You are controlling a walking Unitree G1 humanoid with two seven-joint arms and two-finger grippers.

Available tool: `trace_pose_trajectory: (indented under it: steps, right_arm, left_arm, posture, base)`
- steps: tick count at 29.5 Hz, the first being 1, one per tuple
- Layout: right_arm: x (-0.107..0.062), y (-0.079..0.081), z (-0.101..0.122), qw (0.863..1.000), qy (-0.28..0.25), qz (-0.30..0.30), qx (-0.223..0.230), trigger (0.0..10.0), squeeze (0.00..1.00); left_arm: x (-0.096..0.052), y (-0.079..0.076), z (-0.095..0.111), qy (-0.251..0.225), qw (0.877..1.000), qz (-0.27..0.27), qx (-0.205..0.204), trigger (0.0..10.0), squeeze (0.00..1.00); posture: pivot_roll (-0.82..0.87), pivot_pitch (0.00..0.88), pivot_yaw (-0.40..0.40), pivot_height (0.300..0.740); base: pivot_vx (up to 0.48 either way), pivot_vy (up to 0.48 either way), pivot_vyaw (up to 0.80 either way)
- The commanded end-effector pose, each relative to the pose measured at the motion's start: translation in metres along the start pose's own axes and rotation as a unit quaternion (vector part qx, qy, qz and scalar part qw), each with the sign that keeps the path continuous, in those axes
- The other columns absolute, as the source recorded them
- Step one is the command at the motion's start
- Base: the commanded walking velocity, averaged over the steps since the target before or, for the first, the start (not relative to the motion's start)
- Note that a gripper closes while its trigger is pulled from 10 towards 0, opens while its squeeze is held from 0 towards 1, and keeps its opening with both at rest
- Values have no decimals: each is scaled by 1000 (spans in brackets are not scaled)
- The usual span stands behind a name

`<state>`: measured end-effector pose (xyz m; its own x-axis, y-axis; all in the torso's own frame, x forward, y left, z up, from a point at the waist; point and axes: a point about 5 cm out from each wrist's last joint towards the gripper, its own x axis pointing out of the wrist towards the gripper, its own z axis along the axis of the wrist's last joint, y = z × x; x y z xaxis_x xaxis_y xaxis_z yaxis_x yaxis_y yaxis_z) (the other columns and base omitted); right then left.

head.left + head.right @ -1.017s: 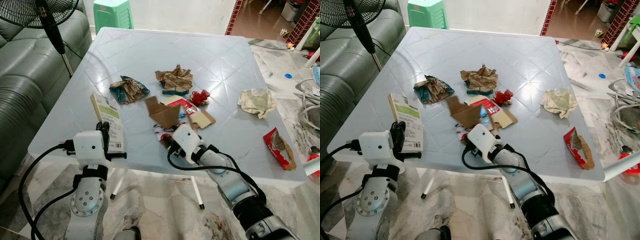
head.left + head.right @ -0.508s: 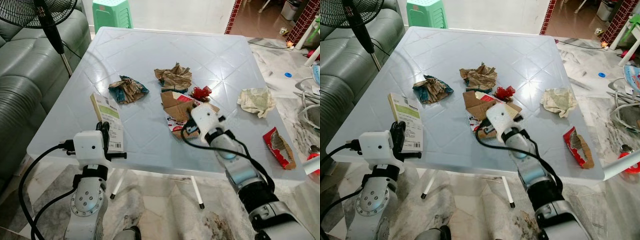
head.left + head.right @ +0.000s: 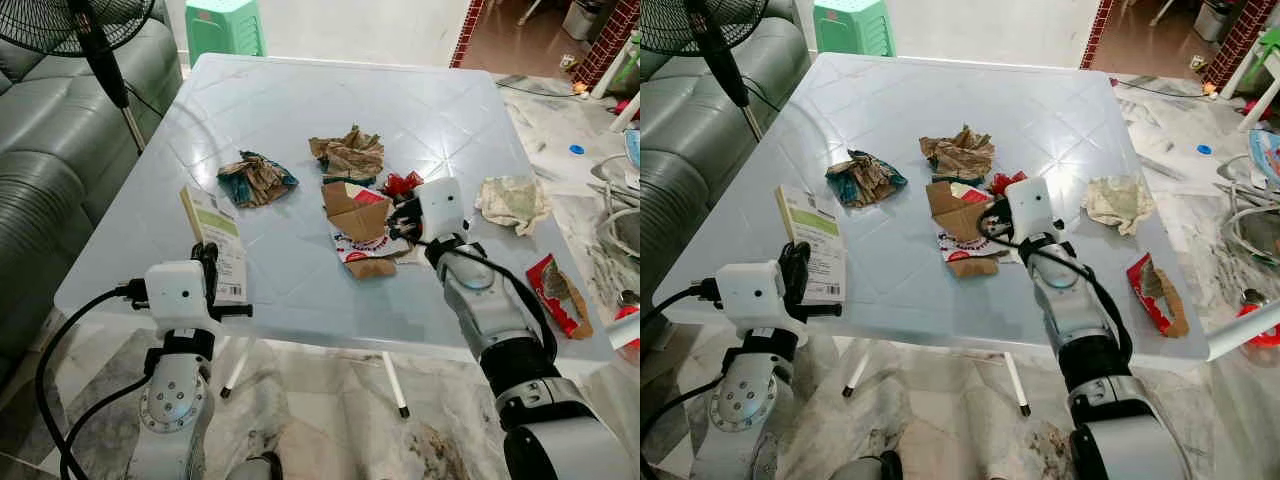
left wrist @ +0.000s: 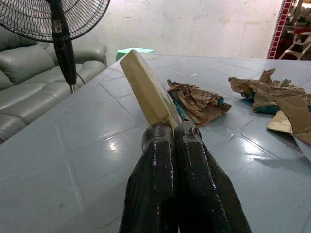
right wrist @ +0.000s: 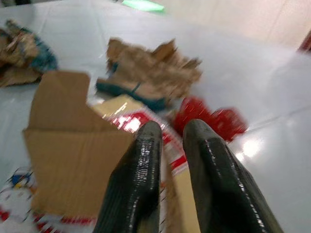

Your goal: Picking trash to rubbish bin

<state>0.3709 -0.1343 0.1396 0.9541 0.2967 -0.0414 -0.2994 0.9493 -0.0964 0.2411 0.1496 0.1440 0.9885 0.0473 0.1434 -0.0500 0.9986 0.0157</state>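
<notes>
Across the pale table (image 3: 300,100), my right gripper (image 5: 167,141) hovered over the flattened carton (image 3: 357,215) at its right edge (near mid-table); my left gripper (image 4: 172,133) clamped a box (image 3: 215,235).

Left silver arm (image 3: 172,400) stands upright at the near counter edge, white wrist block on top, black cable looping off it. Left gripper (image 4: 172,130) points forward over the counter (image 3: 300,100); its two long black fingers (image 4: 155,179) are pressed together, clamped on the end of a flat cream and green carton (image 4: 146,92) that stands on edge. Right silver arm (image 3: 495,320) reaches forward and inward over the counter, wrist block raised, cable along the forearm. Right gripper (image 5: 167,128) angles down, jaws narrowly parted, a thin card edge beyond them; nothing gripped, view blurred.
</notes>
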Motion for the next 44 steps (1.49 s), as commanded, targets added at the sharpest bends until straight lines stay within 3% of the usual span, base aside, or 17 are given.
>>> trace_pose_trajectory:
  steps: [1, 5, 12, 19, 26, 28, 29, 30, 31, 44]
  right_arm:
    - [-1, -6, -4, 999, 15, 0, 34, 10000, 1000]
    - [-1, -13, -8, 999, 26, 2, 40, 10000, 1000]
    - [-1, -22, -7, 1000, 22, 3, -3, 10000, 1000]
    - [-2, -26, -11, 1000, 28, 6, 1, 10000, 1000]
    - [-3, -27, -21, 997, 45, 30, 56, 10000, 1000]
    - [-3, -23, -24, 993, 51, 55, 95, 10000, 1000]
    - [-3, -22, -25, 991, 52, 62, 103, 10000, 973]
    - [-3, -19, -27, 989, 54, 76, 115, 10000, 361]
    - [-3, -17, -27, 987, 53, 87, 123, 10000, 0]
    - [2, 0, -23, 984, 27, 121, 130, 10000, 0]
  left_arm:
    - [0, -2, -1, 6, 1000, -7, -3, 0, 0]
    - [-2, -3, -1, 8, 1000, -11, -5, 0, 0]
    - [-4, -2, -1, 11, 1000, -12, -6, 0, 0]
    - [-6, -1, -1, 12, 1000, -13, -6, 0, 0]
    - [-8, 0, 0, 15, 1000, -17, -7, 0, 0]
    - [-8, 0, 0, 16, 1000, -19, -7, 0, 0]
    - [-8, 0, 0, 16, 1000, -20, -7, 0, 0]
    - [-8, 0, 1, 17, 1000, -21, -7, 0, 0]
    - [-9, 1, 1, 17, 1000, -21, -7, 0, 0]
    - [-10, 2, 2, 19, 1000, -21, -8, 0, 0]
  posture:
    - [26, 129, -58, 740]
    - [30, 132, -58, 740]
    - [41, 137, -58, 740]
    - [51, 140, -57, 740]
    - [65, 147, -51, 740]
    - [69, 148, -49, 740]
    - [73, 148, -48, 740]
    - [73, 148, -48, 740]
    - [77, 148, -48, 740]
    - [90, 147, -48, 740]
  base:
    - [0, 0, 0]
    - [0, 0, 0]
    - [0, 0, 0]
    - [0, 0, 0]
    - [0, 0, 0]
    - [0, 0, 0]
    - [0, 0, 0]
    - [0, 0, 0]
    - [0, 0, 0]
    - [0, 0, 0]
